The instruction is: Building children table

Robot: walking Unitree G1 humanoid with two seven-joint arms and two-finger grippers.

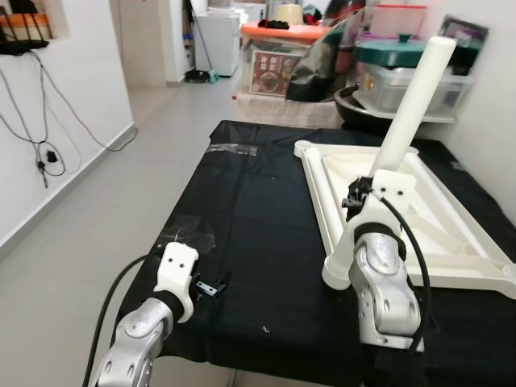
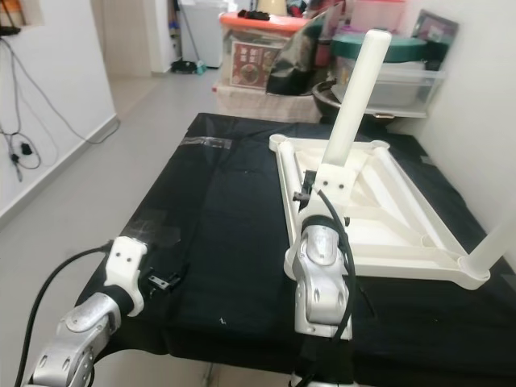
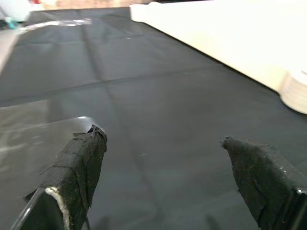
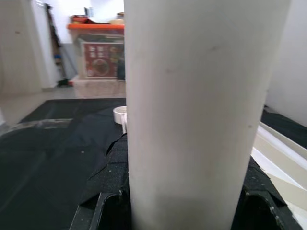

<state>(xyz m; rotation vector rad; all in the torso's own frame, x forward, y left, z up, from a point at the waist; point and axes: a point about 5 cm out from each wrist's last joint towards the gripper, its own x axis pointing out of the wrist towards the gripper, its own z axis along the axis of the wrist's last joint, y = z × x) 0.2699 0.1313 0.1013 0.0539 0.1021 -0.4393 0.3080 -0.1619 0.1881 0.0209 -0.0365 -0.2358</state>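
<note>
A white children's table top [image 1: 451, 222] lies upside down on the right half of a black-covered table [image 1: 250, 210]. My right gripper [image 4: 187, 201] is shut on a white round leg [image 1: 415, 97]. The leg is tilted, with its lower end [image 1: 337, 272] at the top's near-left corner. Black fingers [image 4: 112, 172] press both sides of the leg in the right wrist view. Another white leg [image 2: 496, 242] stands at the near-right corner. My left gripper [image 3: 163, 143] is open just above the cloth near the table's front left [image 1: 211, 286], holding nothing.
Clear tape patches [image 1: 232, 148] lie on the black cloth. Storage boxes [image 1: 282, 48] and pots [image 1: 395, 76] crowd the space behind the table. Grey floor [image 1: 97, 210] runs along the left, beside a white wall with hanging cables [image 1: 44, 153].
</note>
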